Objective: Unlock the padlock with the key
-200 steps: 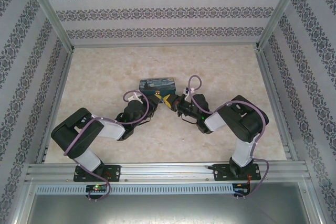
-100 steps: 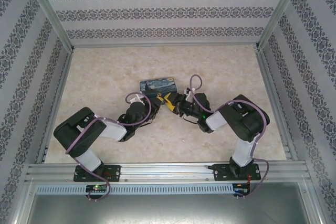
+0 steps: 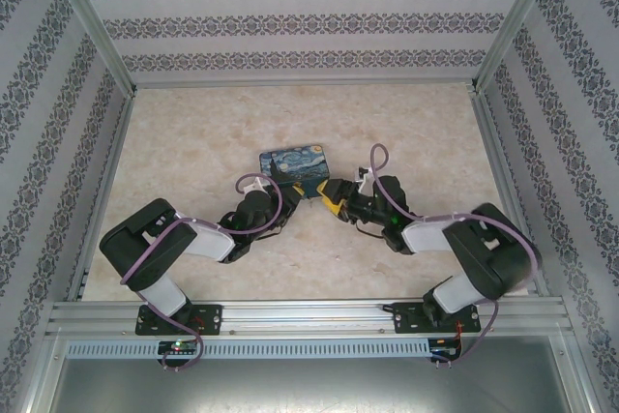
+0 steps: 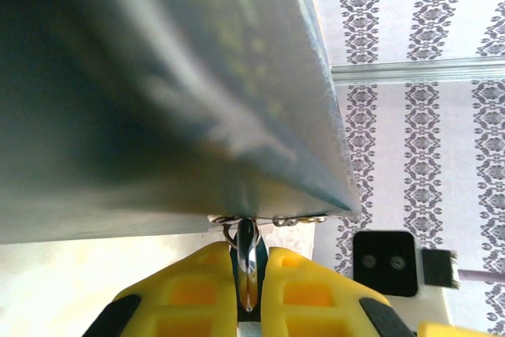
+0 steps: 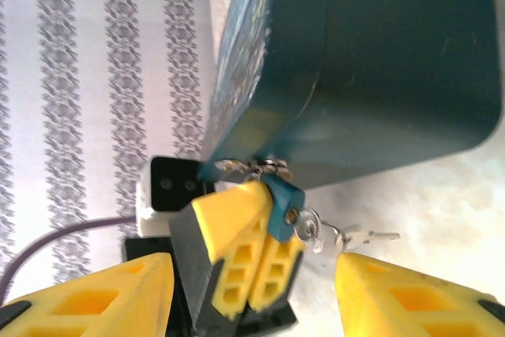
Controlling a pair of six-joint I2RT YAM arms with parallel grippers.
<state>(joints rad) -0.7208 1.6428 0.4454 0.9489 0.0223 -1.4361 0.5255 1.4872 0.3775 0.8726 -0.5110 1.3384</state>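
Observation:
The small blue padlock [image 5: 282, 203] hangs from the hasp of the blue painted tin box [image 5: 371, 61], and my left gripper [image 5: 264, 199] is shut on its body. The silvery key [image 5: 306, 225] sits in the keyhole, with a ring and a second key [image 5: 371, 236] dangling from it. My right gripper [image 5: 254, 270] is open; its yellow fingers [image 5: 394, 297] stand wide apart, short of the key and not touching it. In the left wrist view the padlock [image 4: 248, 266] shows edge-on, pinched in my left gripper [image 4: 249, 254] under the box. From above, my right gripper [image 3: 334, 192] faces my left gripper [image 3: 290, 194].
The tin box [image 3: 296, 164] lies mid-table just beyond both grippers. Patterned walls close off the left, right and back. Bare marbled table [image 3: 406, 132] stretches behind and beside the box. The left arm's black wrist mount [image 5: 170, 183] sits close behind the padlock.
My right gripper has opened, let go of the key and backed off to the right, its arm swinging outward. The left gripper keeps its hold; the box shifted slightly right.

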